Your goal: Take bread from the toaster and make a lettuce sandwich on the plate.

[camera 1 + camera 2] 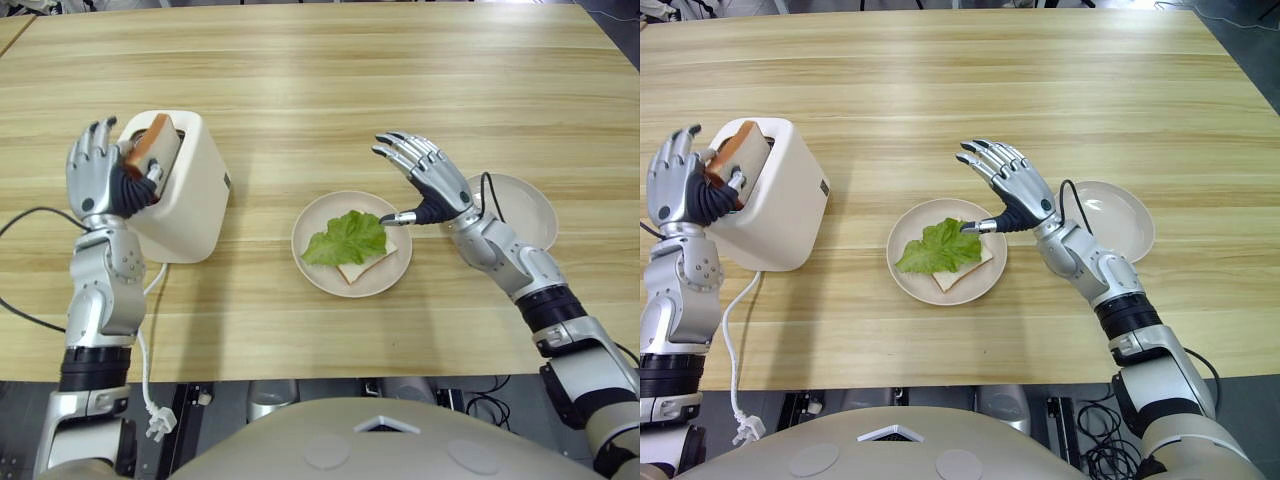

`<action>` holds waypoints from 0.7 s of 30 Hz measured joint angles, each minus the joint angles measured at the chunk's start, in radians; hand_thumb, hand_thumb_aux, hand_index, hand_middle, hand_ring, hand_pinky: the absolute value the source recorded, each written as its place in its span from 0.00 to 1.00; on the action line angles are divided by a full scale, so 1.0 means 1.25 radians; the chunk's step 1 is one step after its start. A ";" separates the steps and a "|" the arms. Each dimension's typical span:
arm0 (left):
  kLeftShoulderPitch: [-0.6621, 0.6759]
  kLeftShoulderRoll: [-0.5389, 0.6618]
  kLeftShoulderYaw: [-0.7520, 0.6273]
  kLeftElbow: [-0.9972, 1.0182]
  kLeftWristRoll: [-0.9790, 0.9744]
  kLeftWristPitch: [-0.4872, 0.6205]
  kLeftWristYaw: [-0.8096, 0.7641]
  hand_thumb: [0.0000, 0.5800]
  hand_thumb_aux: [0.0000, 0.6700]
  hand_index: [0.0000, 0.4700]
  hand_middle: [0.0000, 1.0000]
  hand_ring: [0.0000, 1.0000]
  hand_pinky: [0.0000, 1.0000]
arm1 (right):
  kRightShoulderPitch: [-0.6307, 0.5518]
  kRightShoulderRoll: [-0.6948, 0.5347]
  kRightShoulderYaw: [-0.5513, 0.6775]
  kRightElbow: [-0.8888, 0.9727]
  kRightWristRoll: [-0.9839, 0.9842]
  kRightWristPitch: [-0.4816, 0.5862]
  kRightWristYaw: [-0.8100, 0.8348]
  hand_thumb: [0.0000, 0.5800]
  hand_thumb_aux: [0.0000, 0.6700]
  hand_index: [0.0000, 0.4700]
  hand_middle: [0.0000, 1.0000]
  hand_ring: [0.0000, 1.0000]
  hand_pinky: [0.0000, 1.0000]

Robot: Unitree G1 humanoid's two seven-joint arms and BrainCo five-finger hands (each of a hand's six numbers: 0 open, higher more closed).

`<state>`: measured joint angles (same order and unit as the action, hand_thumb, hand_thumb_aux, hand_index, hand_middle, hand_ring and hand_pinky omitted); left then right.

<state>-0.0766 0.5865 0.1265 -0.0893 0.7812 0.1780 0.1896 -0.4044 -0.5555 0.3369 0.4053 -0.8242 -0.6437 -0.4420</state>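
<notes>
A white toaster (190, 200) stands at the left of the table. A slice of bread (152, 142) sticks up from its slot, and my left hand (100, 172) is open beside that slice on the left. In the middle sits a cream plate (385, 282) with a bread slice (362, 268) on it and a green lettuce leaf (345, 238) laid over the slice. My right hand (428, 178) hovers just right of the plate, fingers spread and holding nothing, its thumb near the lettuce's right edge.
A second, empty plate (530, 205) lies at the right, partly behind my right wrist. The toaster's white cord and plug (152, 400) hang over the front table edge. A black cable (20, 225) curves at the far left. The far half of the wooden table is bare.
</notes>
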 measured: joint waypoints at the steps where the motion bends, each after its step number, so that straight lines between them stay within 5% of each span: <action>1: -0.019 0.006 0.000 -0.019 0.003 0.000 0.004 1.00 1.00 0.98 1.00 1.00 1.00 | 0.000 0.002 0.000 0.002 -0.001 0.002 -0.001 0.00 0.00 0.00 0.07 0.07 0.07; 14: -0.115 0.003 0.034 -0.202 0.018 0.024 0.006 1.00 1.00 0.98 1.00 1.00 1.00 | 0.007 0.001 -0.031 0.020 0.006 0.027 -0.051 0.00 0.00 0.00 0.07 0.07 0.07; 21: -0.120 -0.212 -0.083 -0.281 -0.097 0.003 -0.049 1.00 1.00 0.98 1.00 1.00 1.00 | 0.057 0.003 -0.074 -0.030 0.006 0.045 -0.132 0.00 0.00 0.00 0.07 0.07 0.07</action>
<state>-0.2264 0.3215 0.0233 -0.4404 0.6598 0.1814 0.1281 -0.3330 -0.5521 0.2442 0.3673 -0.8170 -0.5877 -0.6066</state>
